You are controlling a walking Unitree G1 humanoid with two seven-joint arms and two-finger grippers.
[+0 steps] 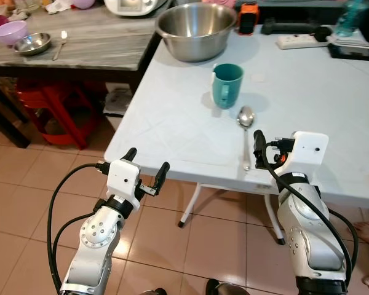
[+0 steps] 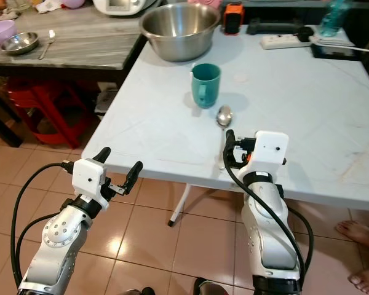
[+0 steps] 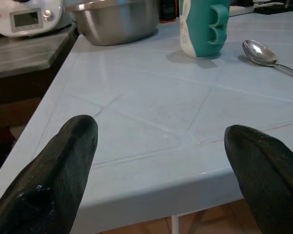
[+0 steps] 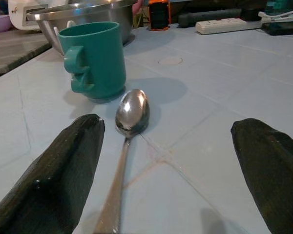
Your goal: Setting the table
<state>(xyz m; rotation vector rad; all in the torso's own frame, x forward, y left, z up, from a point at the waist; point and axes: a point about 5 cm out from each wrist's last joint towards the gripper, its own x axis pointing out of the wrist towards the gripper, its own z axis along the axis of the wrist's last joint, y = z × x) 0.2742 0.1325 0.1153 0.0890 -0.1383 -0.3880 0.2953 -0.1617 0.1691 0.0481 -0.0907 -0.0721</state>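
Spoon [image 1: 245, 131] reaches table [image 1: 172, 135] edge, seemingly between spread right gripper [image 4: 166, 165].

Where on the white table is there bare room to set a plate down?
The white table is bare right of the teal mug and spoon, out to its far-right edge. Another bare patch lies left of the mug, below the steel bowl. The back edge is crowded: bowl, power strip, orange device.

A white power strip [image 1: 301, 40] lies beside an orange-and-black device [image 1: 248, 18]. Well apart from the power strip, red plastic stools [image 1: 55, 107] stand on the tiled floor [image 1: 24, 184] under a grey counter [image 1: 98, 49].
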